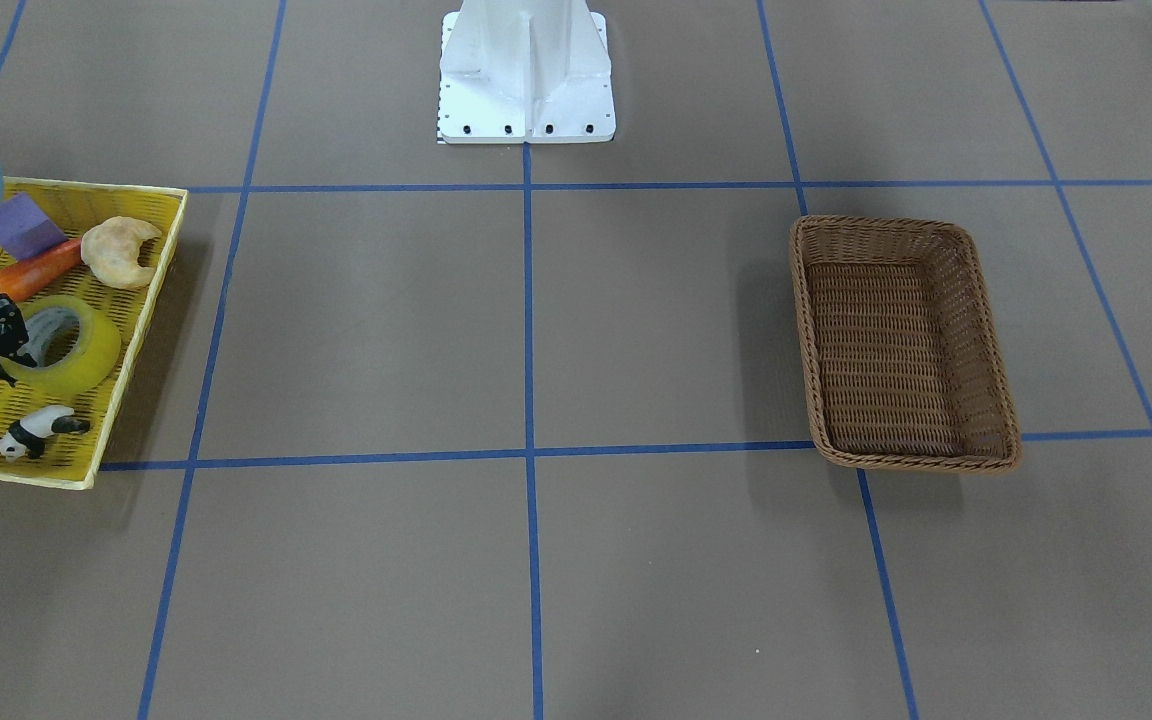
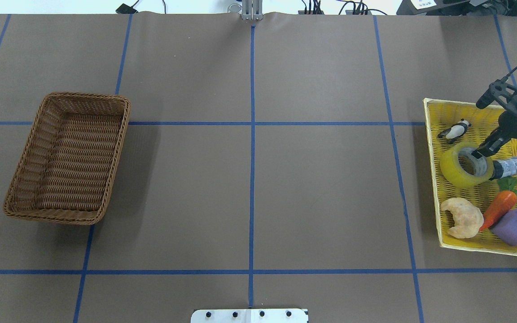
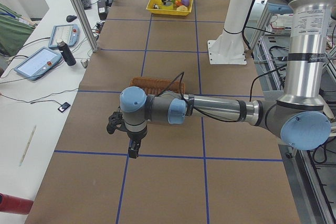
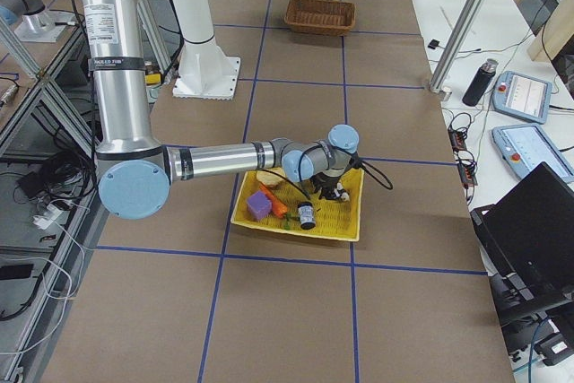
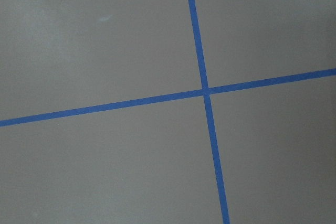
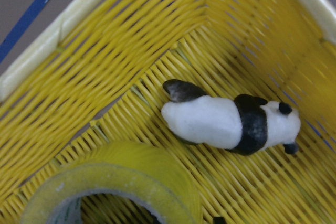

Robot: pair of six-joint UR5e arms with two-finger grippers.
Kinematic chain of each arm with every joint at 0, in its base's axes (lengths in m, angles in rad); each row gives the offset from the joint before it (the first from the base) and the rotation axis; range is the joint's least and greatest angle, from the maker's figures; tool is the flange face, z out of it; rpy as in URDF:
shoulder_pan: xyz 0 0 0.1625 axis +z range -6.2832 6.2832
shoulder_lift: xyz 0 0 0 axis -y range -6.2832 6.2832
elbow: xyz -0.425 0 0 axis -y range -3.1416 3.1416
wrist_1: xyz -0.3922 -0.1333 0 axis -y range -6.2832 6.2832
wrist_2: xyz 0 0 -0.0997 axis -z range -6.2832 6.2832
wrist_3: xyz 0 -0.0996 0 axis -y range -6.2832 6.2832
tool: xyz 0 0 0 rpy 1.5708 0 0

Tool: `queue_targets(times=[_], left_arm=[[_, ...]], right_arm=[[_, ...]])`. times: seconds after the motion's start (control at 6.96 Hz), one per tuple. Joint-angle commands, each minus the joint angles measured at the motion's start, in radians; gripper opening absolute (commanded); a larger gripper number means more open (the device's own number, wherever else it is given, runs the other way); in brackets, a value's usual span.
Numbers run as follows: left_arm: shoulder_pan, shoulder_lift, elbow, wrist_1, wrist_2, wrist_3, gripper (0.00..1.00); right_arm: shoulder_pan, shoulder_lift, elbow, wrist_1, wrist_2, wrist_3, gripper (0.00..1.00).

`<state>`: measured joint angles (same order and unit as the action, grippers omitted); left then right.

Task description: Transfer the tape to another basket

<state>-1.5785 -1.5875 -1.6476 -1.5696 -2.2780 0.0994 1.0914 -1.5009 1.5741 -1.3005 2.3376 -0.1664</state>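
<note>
The yellow-green tape roll [image 1: 76, 365] lies in the yellow mesh tray [image 1: 141, 330], also in the overhead view [image 2: 453, 168] and, close up, in the right wrist view [image 6: 142, 166]. My right gripper [image 2: 480, 154] is down at the roll with one fingertip inside its core; the jaws are closing on the roll's wall. The brown wicker basket [image 2: 119, 134] stands empty on the other side of the table [image 1: 976, 300]. My left gripper [image 3: 134, 150] hangs over bare table beyond the basket, seen only from the side; I cannot tell whether it is open.
The tray also holds a toy panda [image 2: 453, 130], a croissant [image 2: 462, 217], a carrot [image 2: 496, 208], a purple block [image 2: 515, 226] and a small grey cylinder [image 2: 507, 166] beside the roll. The white robot base [image 1: 526, 80] stands at mid-table.
</note>
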Motion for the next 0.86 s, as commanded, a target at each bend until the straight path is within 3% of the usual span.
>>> queue_targets(times=[0.0,0.29,0.72], left_arm=[[0.000,-0.002,0.000,0.000,0.000,-0.001,0.98],[0.000,-0.005,-0.006,-0.001,0.000,0.002,0.98],[0.002,-0.063,-0.015,-0.010,-0.003,-0.041,0.98]], right_arm=[[0.010,-0.021,0.062,-0.011,0.011,0.005,0.00],[0.082,-0.012,0.110,-0.020,0.162,0.011,0.00],[0.075,0.094,0.205,0.001,0.180,0.403,0.00]])
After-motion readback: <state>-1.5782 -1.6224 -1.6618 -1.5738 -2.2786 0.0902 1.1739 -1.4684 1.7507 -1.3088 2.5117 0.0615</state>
